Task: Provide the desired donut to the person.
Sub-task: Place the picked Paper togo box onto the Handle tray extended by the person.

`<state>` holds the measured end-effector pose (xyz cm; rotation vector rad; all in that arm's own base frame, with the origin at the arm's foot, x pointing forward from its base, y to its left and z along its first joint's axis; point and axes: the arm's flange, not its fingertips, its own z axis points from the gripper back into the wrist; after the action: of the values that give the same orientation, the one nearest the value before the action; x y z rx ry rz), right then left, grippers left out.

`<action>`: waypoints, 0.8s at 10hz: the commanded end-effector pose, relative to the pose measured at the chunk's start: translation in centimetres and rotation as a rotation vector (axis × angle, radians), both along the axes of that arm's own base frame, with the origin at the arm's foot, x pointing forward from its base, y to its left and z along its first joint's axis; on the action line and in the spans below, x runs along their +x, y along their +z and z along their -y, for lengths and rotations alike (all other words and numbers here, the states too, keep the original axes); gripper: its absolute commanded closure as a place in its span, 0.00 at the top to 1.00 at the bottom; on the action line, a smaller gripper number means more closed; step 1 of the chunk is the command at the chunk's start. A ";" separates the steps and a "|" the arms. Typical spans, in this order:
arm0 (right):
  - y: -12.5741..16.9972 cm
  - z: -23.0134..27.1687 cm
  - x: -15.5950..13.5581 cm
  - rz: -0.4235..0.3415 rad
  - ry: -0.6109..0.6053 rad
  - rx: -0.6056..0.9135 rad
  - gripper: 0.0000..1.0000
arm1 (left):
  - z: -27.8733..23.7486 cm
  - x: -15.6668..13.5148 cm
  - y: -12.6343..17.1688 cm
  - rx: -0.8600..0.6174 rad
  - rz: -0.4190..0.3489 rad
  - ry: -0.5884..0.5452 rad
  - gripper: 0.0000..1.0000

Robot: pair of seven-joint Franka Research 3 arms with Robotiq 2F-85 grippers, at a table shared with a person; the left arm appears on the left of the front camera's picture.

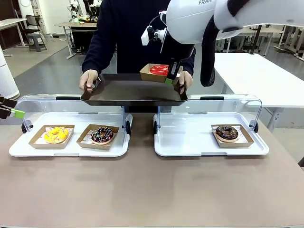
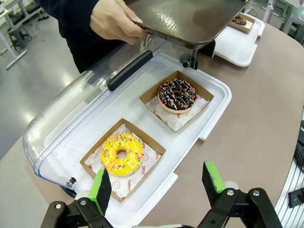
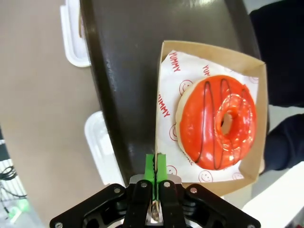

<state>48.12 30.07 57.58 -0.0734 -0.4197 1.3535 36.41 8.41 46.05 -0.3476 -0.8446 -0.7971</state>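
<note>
One red-glazed donut in its box lies over the dark tray the person holds, upper centre of the front view, with the right tool pinched shut on the box wall. Only lowering it onto the tray and release seem left to do; the left tool stands open and empty.

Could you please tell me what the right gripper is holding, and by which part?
The right gripper is shut on the brown cardboard tray carrying the red-glazed donut, pinching its side wall, over the dark serving tray.
</note>
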 end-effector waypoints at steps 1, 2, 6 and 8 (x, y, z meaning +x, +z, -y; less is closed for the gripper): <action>-0.2 -0.1 1.4 -0.040 0.063 0.008 0.02 | -0.3 0.1 -0.3 -0.008 0.014 -0.016 1.00; -1.5 0.3 2.8 -0.004 0.061 0.005 0.02 | -0.3 0.1 -0.3 -0.008 0.014 -0.016 1.00; -4.6 -0.5 3.8 -0.017 0.188 0.044 0.02 | -0.3 0.1 -0.3 -0.008 0.014 -0.016 1.00; -5.4 -0.6 3.9 -0.020 0.213 0.040 0.02 | -0.3 0.1 -0.3 -0.008 0.014 -0.016 1.00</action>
<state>51.91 31.23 52.56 -0.0032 -0.4251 1.5285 36.40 8.42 46.05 -0.3476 -0.8446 -0.7969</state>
